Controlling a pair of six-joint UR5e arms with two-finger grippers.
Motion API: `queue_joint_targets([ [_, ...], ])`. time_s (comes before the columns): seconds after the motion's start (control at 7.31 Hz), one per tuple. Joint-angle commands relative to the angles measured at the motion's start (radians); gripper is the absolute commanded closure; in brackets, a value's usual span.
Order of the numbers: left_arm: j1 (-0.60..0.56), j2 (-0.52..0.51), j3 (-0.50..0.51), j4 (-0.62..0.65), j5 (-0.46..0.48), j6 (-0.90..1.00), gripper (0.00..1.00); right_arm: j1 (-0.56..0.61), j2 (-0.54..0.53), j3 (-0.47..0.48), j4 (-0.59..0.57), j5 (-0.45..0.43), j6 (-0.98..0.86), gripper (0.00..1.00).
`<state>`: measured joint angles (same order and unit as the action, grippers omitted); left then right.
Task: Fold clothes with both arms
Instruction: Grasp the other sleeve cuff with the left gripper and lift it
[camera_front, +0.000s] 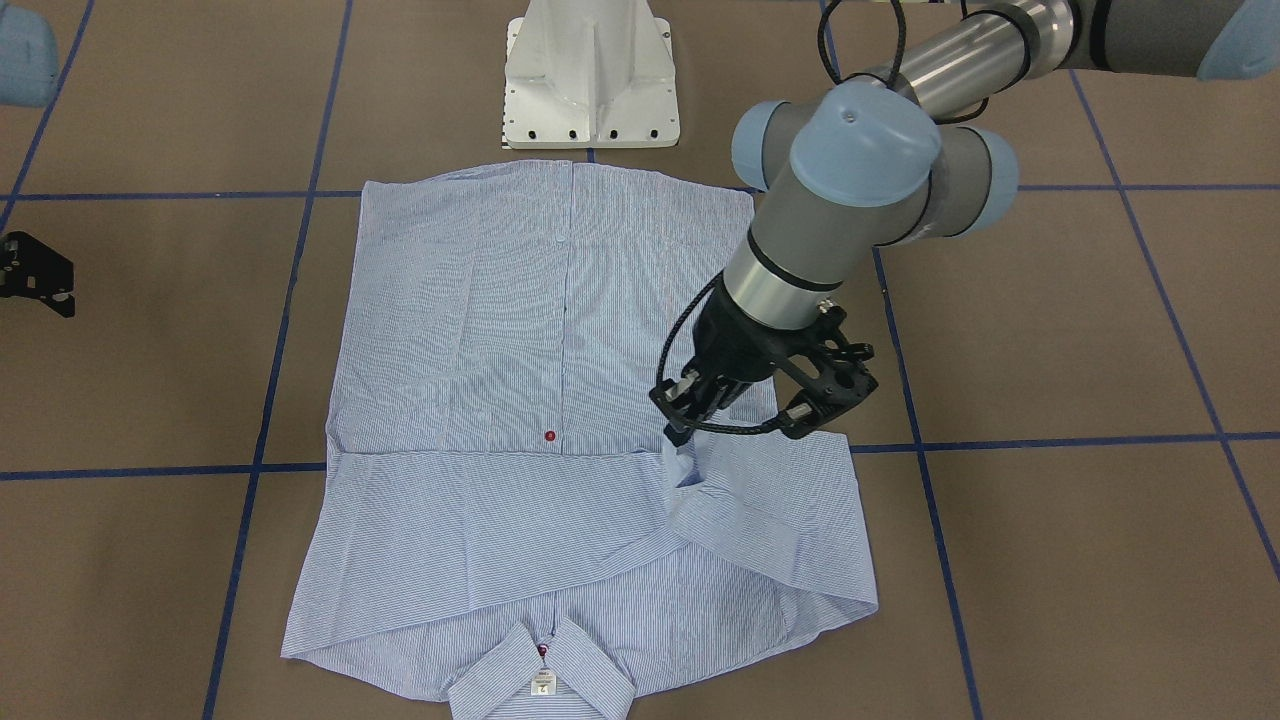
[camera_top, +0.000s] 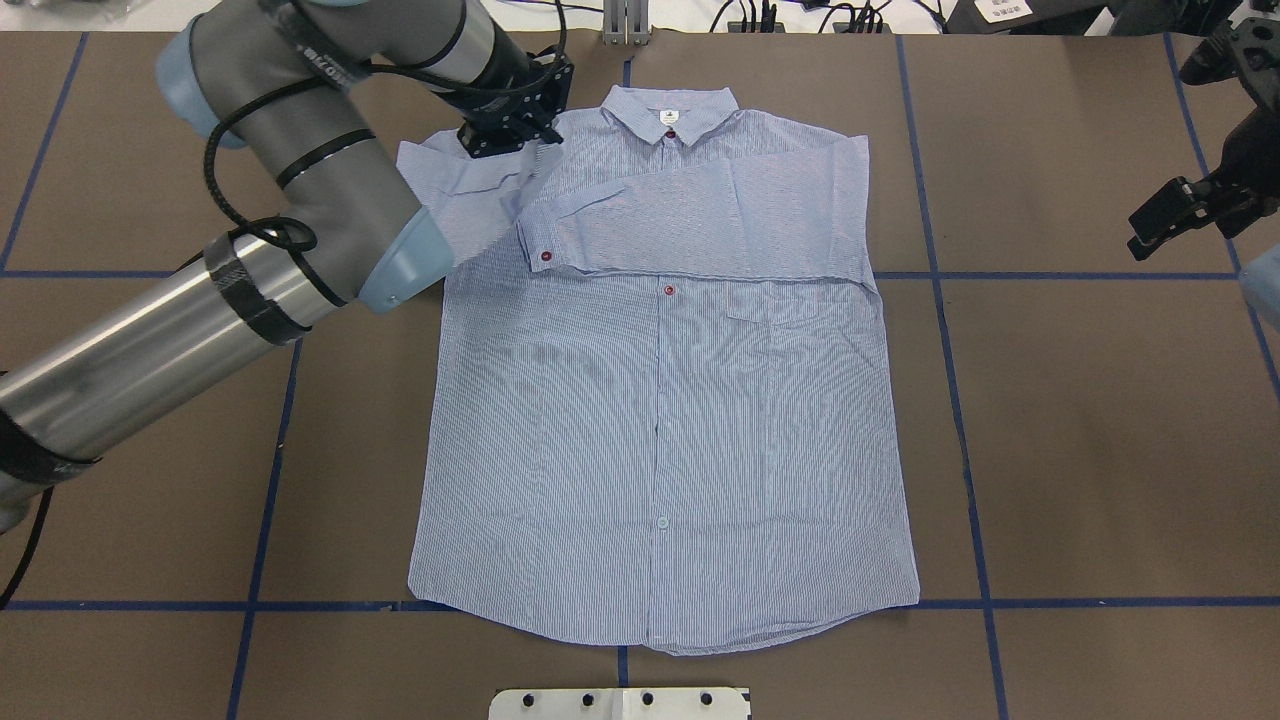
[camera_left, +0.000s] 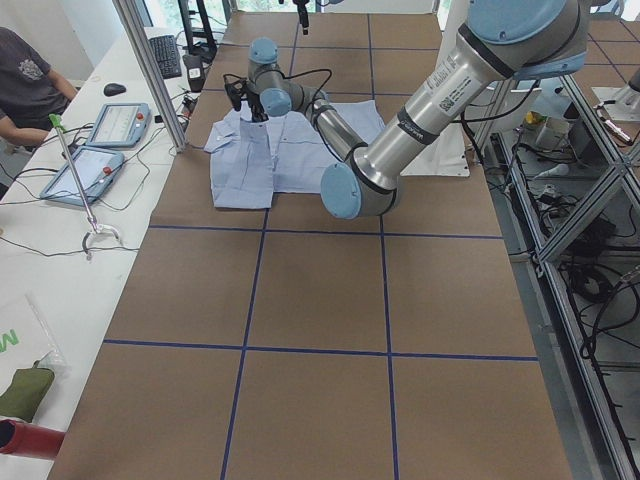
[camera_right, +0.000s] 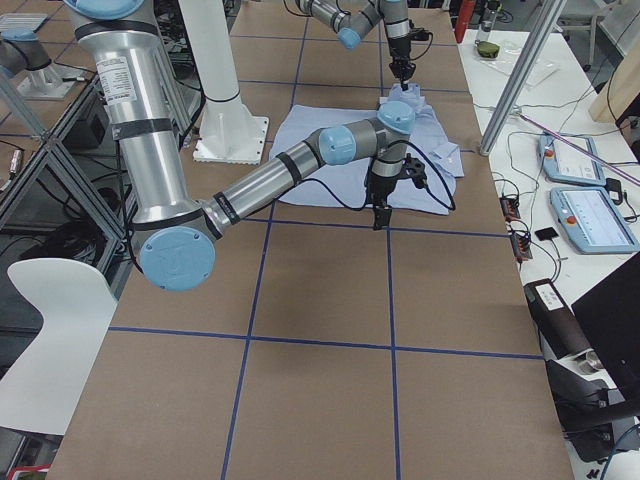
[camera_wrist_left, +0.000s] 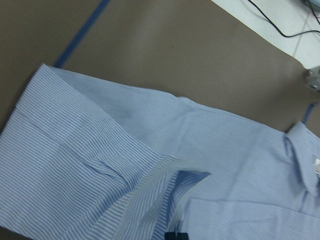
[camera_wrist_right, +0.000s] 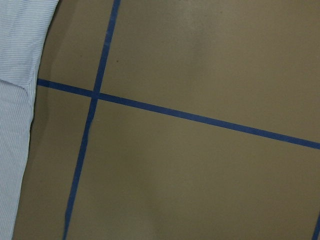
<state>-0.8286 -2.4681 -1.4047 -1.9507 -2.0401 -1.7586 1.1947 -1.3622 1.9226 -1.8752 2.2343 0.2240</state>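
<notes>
Shirt (camera_top: 660, 420) lies flat, front up, mid-table (camera_top: 1080, 420), with the collar (camera_top: 700, 105) toward the edge far from the robot and the hem toward the robot's edge. Sleeve 1 (camera_top: 700, 225), from the robot's right side, is laid across the chest, cuff well past the button line. Sleeve 2 (camera_top: 470, 180), on the robot's left side, rises in a peak to the left gripper (camera_front: 683, 436), whose fingers are closed on that cloth. Right gripper (camera_top: 1150, 225) hangs near the table's right edge with nothing visible in it; its opening cannot be determined. Estimated progress: 1 of 2 sleeve folds complete, body folds not started.
</notes>
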Motion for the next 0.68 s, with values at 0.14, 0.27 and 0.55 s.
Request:
queue_joint_targets([
  [0.14, 0.068, -0.169, 0.099, -0.035, 0.001, -0.146, 1.0, 0.008, -0.015, -0.001, 0.001, 0.002, -0.015, 0.0],
  [0.27, 0.075, -0.17, 0.114, -0.074, 0.001, -0.169, 1.0, 0.008, -0.017, -0.002, 0.001, 0.001, -0.017, 0.0],
  [0.55, 0.103, -0.175, 0.153, -0.15, 0.005, -0.173, 1.0, 0.014, -0.024, 0.004, 0.001, 0.005, -0.038, 0.0],
])
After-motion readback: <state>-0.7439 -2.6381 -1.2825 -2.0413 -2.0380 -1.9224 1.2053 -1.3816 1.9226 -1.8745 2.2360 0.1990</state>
